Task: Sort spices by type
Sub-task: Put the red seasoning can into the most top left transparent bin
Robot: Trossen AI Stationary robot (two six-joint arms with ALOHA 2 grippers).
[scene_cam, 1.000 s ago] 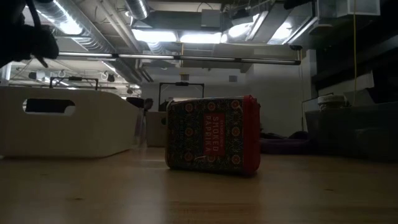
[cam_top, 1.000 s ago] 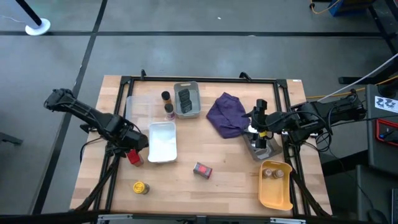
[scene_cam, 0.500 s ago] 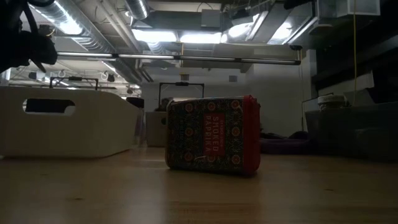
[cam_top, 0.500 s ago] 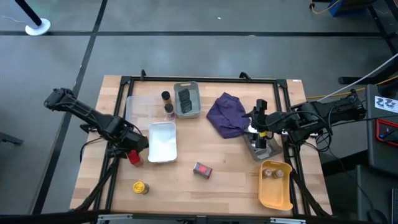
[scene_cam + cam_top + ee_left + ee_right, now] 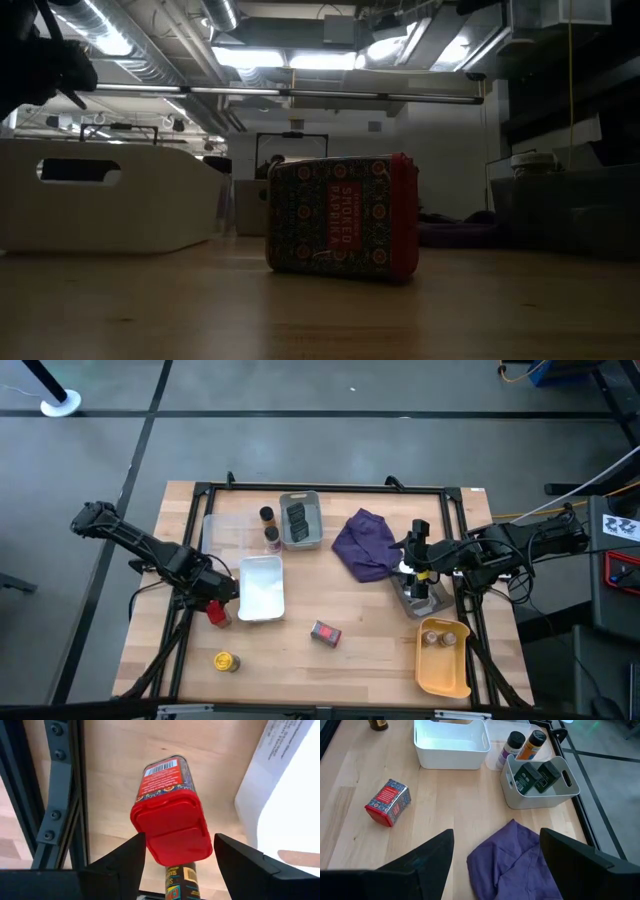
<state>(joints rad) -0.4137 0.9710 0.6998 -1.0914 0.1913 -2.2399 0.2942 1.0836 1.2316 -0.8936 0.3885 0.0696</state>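
My left gripper sits at the left edge of the wooden counter, and between its two dark fingers stands the red-lidded spice jar with a red barcode label; in the wrist view the fingers flank the lid on both sides with a sliver of gap, so I judge them half closed around it, and I cannot tell whether they are pressing yet. The jar stands just beside the white rectangular plastic tray, which I take to be where the red ones belong. Nearer the counter's front edge than this gripper, a short yellow round tin waits alone, not yet sorted. Farther to that gripper's right, a red patterned paprika tin lies on its side in the open. Beyond the white tray, two small bottles, one black-capped with an orange label and one dark-capped with a purple label, stand in a clear tray, and two dark grey packets sit side by side in a grey handled bin, like with like. A crumpled purple cloth lies just ahead of my right gripper, which waits with its fingers spread wide and empty. Near it, toward the front edge, a yellow plastic tray holds two small brown-topped jars.
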